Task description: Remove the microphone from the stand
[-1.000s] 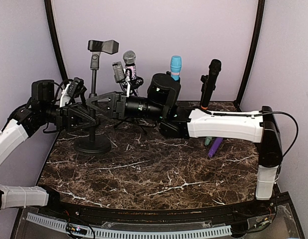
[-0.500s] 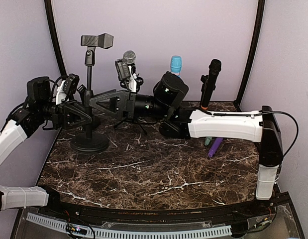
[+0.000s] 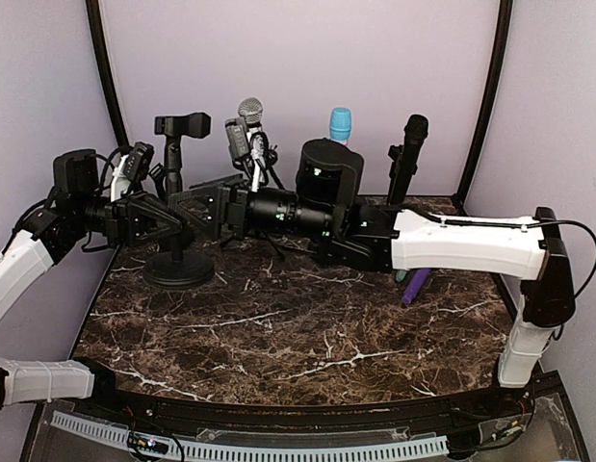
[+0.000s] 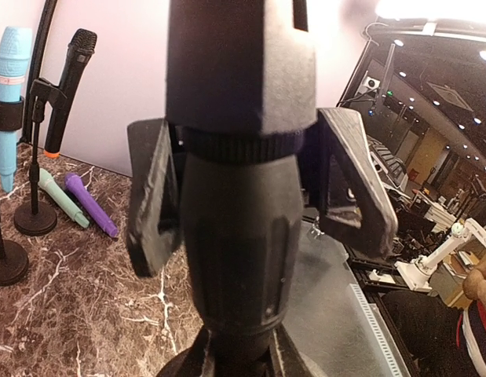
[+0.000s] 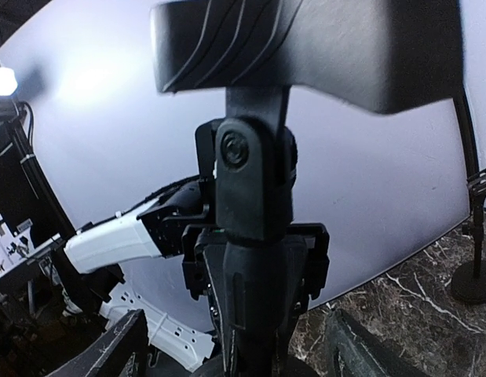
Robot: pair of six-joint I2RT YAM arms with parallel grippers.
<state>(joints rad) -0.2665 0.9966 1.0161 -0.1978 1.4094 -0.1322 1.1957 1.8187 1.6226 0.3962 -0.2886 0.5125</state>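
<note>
Top external view, starting far left: the left pincer (image 3: 166,219) is closed tight well up the pole of the round-based microphone stand (image 3: 179,271), pinning it upright on the table (image 3: 307,337). The clip (image 3: 182,124) at the top of that stand is empty. Coming in from the right, the right pincer (image 3: 187,208) meets the same pole with its jaws spread wide, one on either side, gripping nothing (the right wrist view shows its two fingers well apart with the stand's swivel joint rising between them).

Next to the right a silver-headed microphone (image 3: 249,112) is clipped on a small tripod. Beyond it a blue microphone (image 3: 340,125) and a black microphone (image 3: 410,144) each stand upright in a holder of their own at the far edge. Toward the right side a purple microphone (image 3: 416,284) and a green microphone (image 3: 401,274) lie flat on the table, just beside each other.

Judging by the bare clip, the removal looks done for this stand: no microphone sits in it, and neither pincer carries one. Which of the two loose ones belongs to it I cannot tell. What seems left is for the right pincer to close on the pole again and go on adjusting the stand's height.
</note>
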